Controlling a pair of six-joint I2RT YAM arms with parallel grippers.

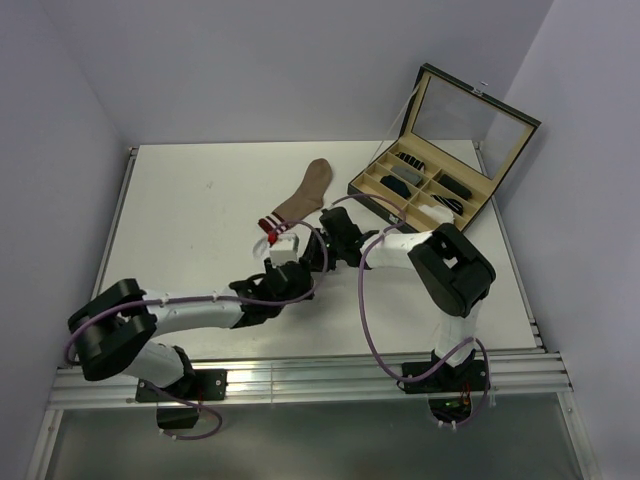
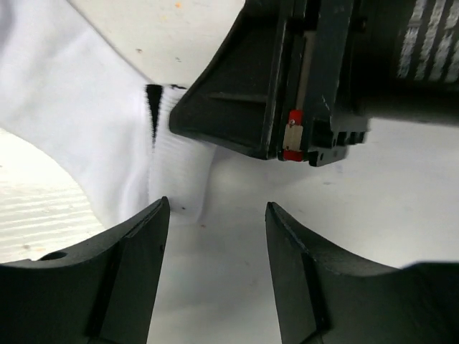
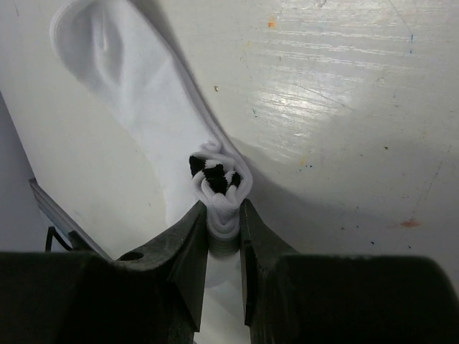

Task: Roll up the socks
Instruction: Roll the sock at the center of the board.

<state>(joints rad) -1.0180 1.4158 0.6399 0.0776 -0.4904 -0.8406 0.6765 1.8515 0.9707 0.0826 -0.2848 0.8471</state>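
Observation:
The white sock lies flat on the table, its dark-striped cuff bunched into a fold. My right gripper is shut on that bunched cuff; in the top view the right gripper is at the table's middle. My left gripper is open and empty, its fingers just short of the white sock and facing the right gripper's body. In the top view the left gripper meets the right one, and both hide most of the white sock. The tan-brown sock lies flat just behind them, striped cuff towards me.
An open box with a raised lid stands at the back right, its compartments holding several small dark sock rolls. Walls close the table on the left, back and right. A metal rail runs along the near edge.

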